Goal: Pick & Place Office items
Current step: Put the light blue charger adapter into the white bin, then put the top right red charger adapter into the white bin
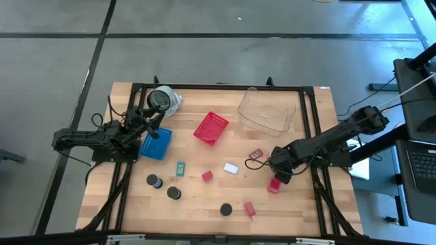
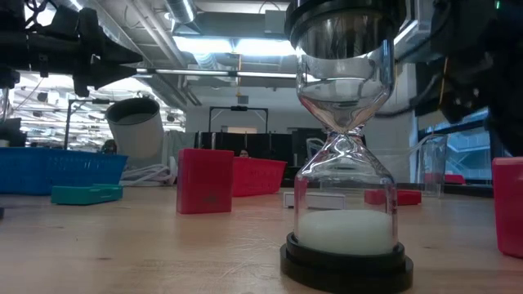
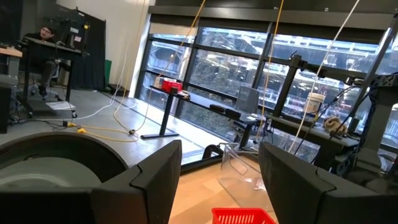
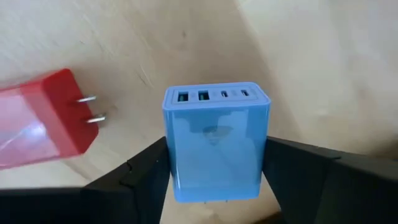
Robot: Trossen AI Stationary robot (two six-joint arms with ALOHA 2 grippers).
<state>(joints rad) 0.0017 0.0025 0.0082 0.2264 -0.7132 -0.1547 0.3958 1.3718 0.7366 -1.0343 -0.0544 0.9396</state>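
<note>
On my left, the left gripper (image 1: 158, 117) hovers open beside the blue tray (image 1: 156, 144), holding nothing. Mid-table sit a red basket (image 1: 210, 127) and scattered items. On the right, the right gripper (image 1: 278, 163) clamps a blue charger (image 4: 215, 142) beside a red charger (image 4: 40, 118).

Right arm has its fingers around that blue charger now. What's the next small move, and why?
Probably lift straight up a little. In the right wrist view the right gripper has a finger on each side of the blue charger, seemingly closed on it, and the red charger lies close beside it, prongs toward it; a vertical lift avoids dragging into that.
</note>
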